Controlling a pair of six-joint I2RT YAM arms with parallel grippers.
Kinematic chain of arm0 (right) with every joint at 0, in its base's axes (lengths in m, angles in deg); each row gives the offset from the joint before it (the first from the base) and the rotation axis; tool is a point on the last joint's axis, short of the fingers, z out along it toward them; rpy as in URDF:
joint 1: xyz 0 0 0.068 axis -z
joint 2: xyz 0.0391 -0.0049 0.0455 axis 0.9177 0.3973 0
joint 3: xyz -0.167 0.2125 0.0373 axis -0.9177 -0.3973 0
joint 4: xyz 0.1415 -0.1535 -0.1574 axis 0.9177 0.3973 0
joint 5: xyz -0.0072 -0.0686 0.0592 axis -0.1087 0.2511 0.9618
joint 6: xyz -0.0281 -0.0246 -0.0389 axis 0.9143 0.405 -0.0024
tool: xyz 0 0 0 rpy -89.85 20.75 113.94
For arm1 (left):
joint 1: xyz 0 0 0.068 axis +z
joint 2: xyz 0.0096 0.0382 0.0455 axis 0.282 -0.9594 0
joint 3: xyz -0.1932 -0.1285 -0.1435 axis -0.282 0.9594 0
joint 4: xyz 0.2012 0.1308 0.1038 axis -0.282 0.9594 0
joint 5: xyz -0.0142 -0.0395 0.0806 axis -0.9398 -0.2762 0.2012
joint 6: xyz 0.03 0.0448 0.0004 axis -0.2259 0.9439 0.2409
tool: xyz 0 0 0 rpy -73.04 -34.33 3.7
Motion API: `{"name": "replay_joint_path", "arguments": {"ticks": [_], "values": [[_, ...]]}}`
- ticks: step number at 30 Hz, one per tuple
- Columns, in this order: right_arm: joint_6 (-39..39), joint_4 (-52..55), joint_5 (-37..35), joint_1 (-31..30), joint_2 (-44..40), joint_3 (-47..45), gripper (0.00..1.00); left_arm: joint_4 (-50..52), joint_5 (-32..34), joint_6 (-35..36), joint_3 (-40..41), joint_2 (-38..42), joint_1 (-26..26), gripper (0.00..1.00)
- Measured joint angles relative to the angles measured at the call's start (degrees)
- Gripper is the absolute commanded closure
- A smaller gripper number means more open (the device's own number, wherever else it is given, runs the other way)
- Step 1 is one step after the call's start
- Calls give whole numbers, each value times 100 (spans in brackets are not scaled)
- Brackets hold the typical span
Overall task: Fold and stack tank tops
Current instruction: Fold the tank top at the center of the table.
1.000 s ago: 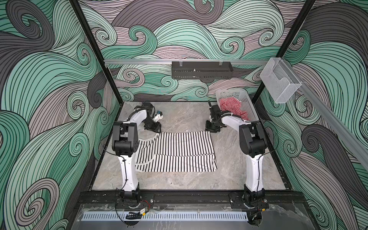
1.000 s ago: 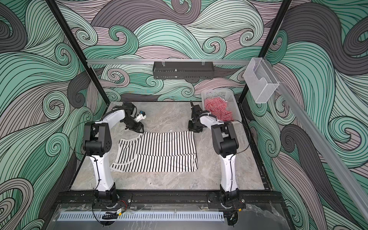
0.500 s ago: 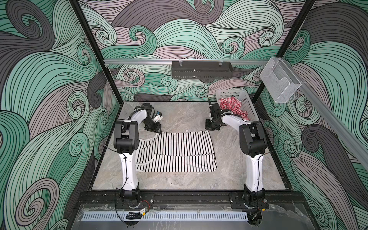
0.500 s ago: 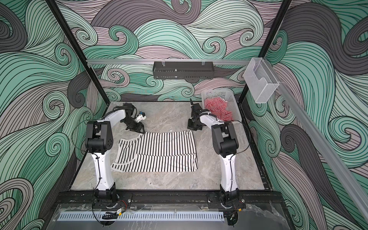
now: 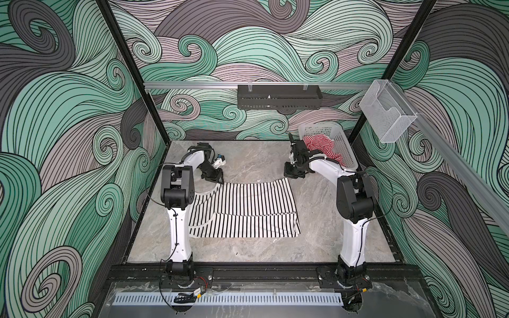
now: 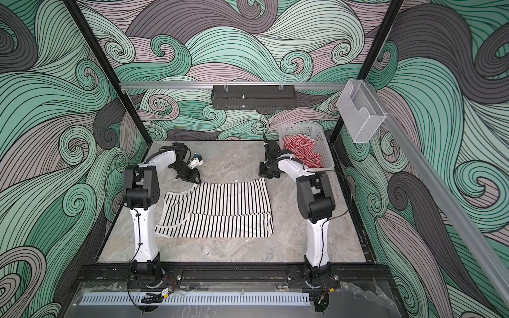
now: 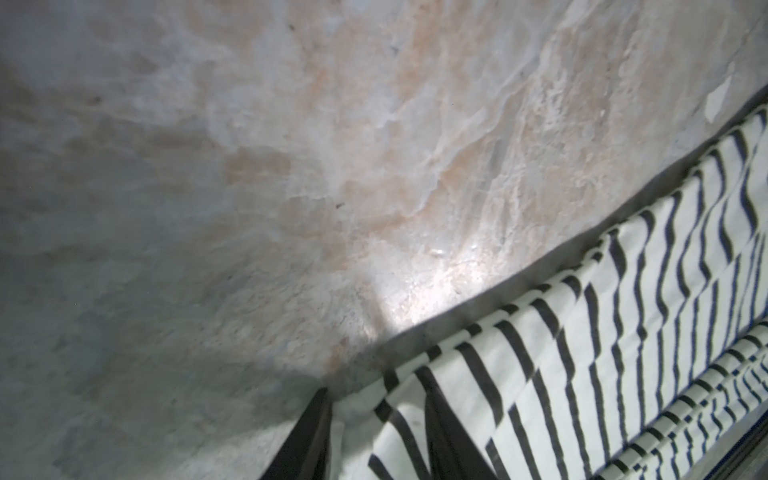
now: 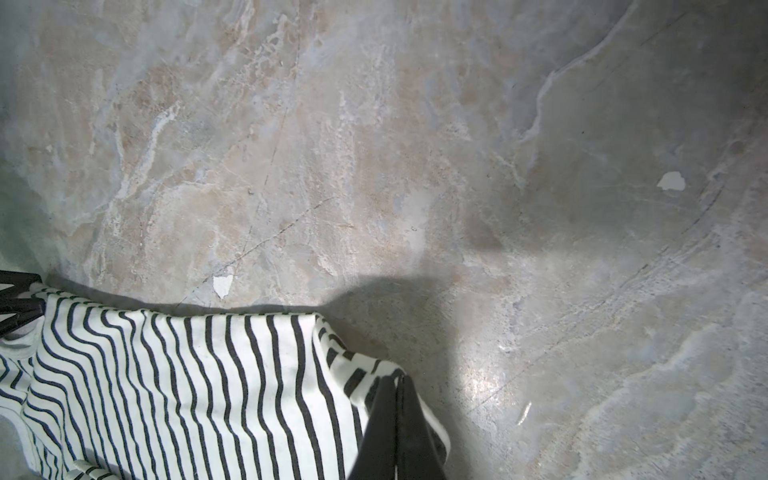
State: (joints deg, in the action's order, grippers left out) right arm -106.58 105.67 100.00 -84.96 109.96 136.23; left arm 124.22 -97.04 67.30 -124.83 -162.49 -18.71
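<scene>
In both top views the black-and-white tank top (image 5: pixel 248 209) lies flat in the middle of the worktop (image 5: pixel 261 159). Its long axis runs across, from one arm's side to the other, with the straps toward the left arm and the hem toward the right. The far long edge spans the gap between the two hands. The left hand (image 5: pixel 217 178) sits at its strap end and the right hand (image 5: pixel 291 174) at its hem corner, so each arm is nearest its own end. The rest of the top stretches from both hands toward the arm bases, which looks like the way a fold would have to travel. The red-and-white tank top (image 5: pixel 319 143) is bunched in the basket (image 5: pixel 345 150) at the far right corner, behind the right arm and well apart from either hand.

In the left wrist view the left hand (image 7: pixel 374 392) has its jaws narrowed but with a clear gap. They straddle the top's (image 7: pixel 623 332) edge, one finger over bare worktop and one over stripes. The picture is soft here, so I judge it not yet clamped rather than see it plainly.

In the right wrist view the right hand (image 8: pixel 395 399) has its fingers pressed together on the top's (image 8: pixel 187 382) corner, which lifts slightly into the pinch. The cloth spreads away to one side of the fingers, and bare worktop lies on the other.
</scene>
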Motion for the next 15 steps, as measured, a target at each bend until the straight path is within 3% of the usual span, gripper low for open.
{"name": "replay_joint_path", "arguments": {"ticks": [2, 5, 15], "values": [[2, -7, 0, 0, 0, -52, 100, 44, -44, 2, -31, -11, 0, 91], [2, 4, 2, -4, 0, -136, 100, 85, -83, 31, -85, -11, 0, 99], [116, -48, -114, -4, -509, -732, 100, 105, -109, 42, 105, 203, 0, 100]]}}
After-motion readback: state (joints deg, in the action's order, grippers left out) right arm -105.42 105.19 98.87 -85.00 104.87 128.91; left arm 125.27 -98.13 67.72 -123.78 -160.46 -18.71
